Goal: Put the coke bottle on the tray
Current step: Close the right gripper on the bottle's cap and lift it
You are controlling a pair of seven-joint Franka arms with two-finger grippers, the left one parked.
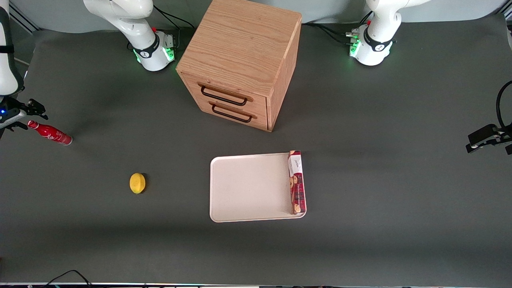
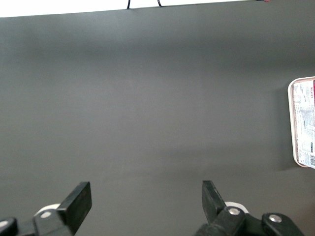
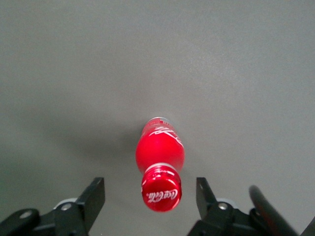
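Observation:
The coke bottle [image 1: 51, 134] is a slim red bottle with white script and a red cap. It stands upright on the grey table at the working arm's end. My right gripper [image 1: 25, 117] hangs just above its cap. In the right wrist view the gripper [image 3: 150, 196] is open, one finger on each side of the cap of the bottle [image 3: 160, 152], with a clear gap to both. The cream-white tray [image 1: 248, 188] lies flat near the table's middle, in front of the drawer cabinet, apart from the bottle.
A long red biscuit packet [image 1: 297, 182] lies on the tray along its edge toward the parked arm; it also shows in the left wrist view [image 2: 305, 123]. A lemon [image 1: 137, 183] sits between bottle and tray. A wooden two-drawer cabinet [image 1: 240, 60] stands farther from the camera.

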